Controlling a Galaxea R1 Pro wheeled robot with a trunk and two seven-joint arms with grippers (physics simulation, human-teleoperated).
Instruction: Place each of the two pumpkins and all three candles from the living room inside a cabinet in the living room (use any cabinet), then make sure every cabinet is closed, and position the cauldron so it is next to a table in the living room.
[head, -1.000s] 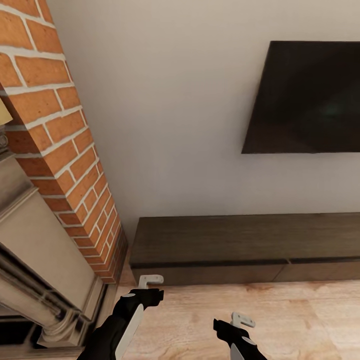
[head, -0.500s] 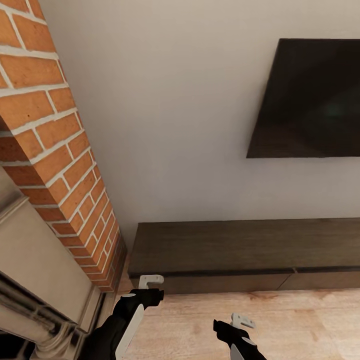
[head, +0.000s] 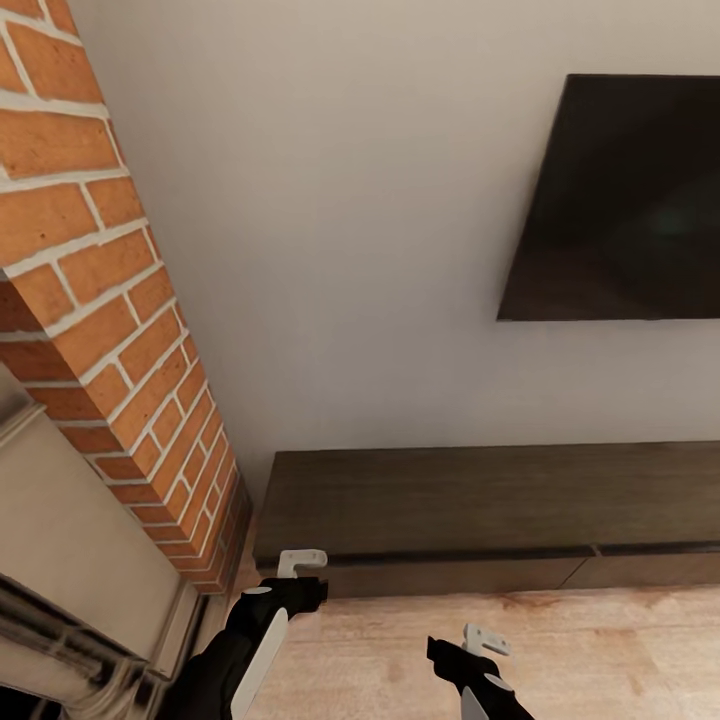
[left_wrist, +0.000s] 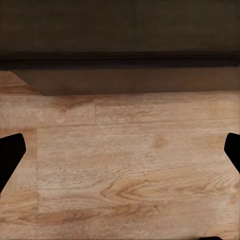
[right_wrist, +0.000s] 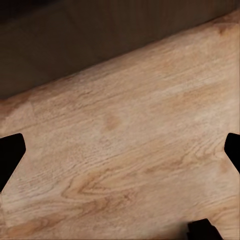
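The long, low dark brown cabinet (head: 480, 500) runs along the pale wall of the living room, its drawer fronts shut. My left gripper (head: 300, 572) hangs over the wood floor just in front of the cabinet's left end. It is open, with nothing between its fingers (left_wrist: 10, 155). My right gripper (head: 483, 642) is lower and further right over the floor, also open and empty. Both wrist views look down at the planks and the cabinet's base (left_wrist: 120, 80) (right_wrist: 90, 45). Pumpkins, candles, cauldron and table are out of view.
A red brick fireplace (head: 110, 330) with a beige stone surround (head: 70, 520) stands close on the left. A black TV (head: 630, 200) hangs on the wall above the cabinet. Light wood plank floor (head: 600, 650) stretches to the right in front of the cabinet.
The whole picture has shifted: the cabinet sits slightly lower, the TV further right, and less of the fireplace surround shows, so the camera moved. Both grippers keep their pose.
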